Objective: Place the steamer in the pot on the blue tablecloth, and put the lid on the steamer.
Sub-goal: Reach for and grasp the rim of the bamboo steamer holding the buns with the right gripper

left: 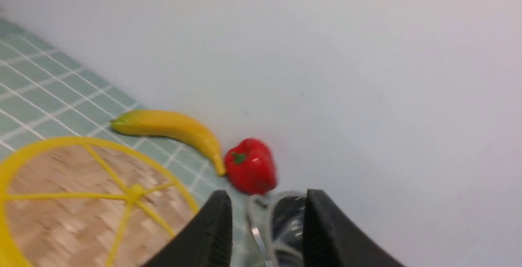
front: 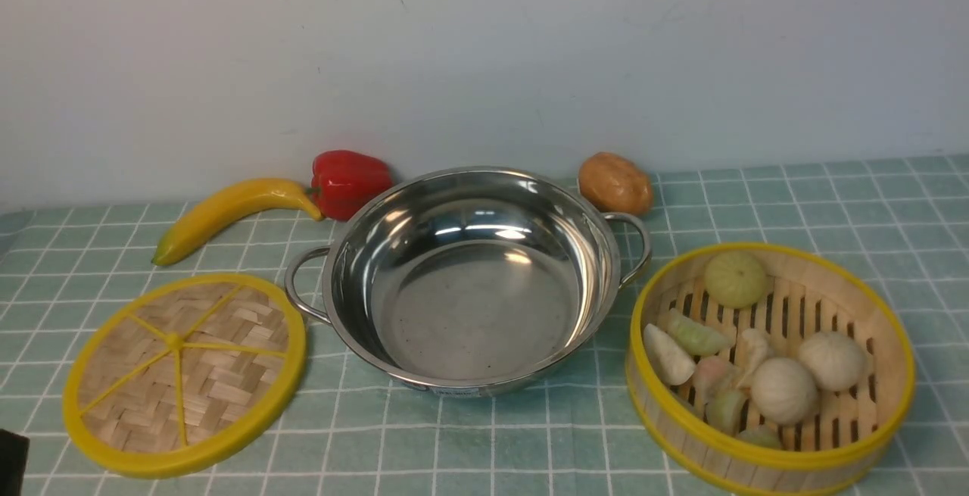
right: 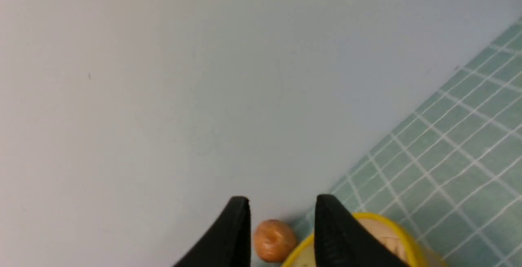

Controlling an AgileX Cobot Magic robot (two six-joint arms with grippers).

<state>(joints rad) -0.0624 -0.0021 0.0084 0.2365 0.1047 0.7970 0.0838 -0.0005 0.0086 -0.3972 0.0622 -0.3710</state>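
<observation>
We find the pot (front: 469, 314) between the lid (front: 184, 375) and the steamer (front: 882, 344). The left gripper (left: 267, 195) and right gripper (right: 282, 198) stand spread, holding nothing.

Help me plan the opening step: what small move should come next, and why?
Probably lower the open right claw to the steamer and grip its rim: it sits on the tablecloth, right of the empty pot.

pot (front: 469, 307) silver | lid (front: 184, 375) yellow-rimmed woven | tablecloth (front: 833, 208) blue-green white grid
</observation>
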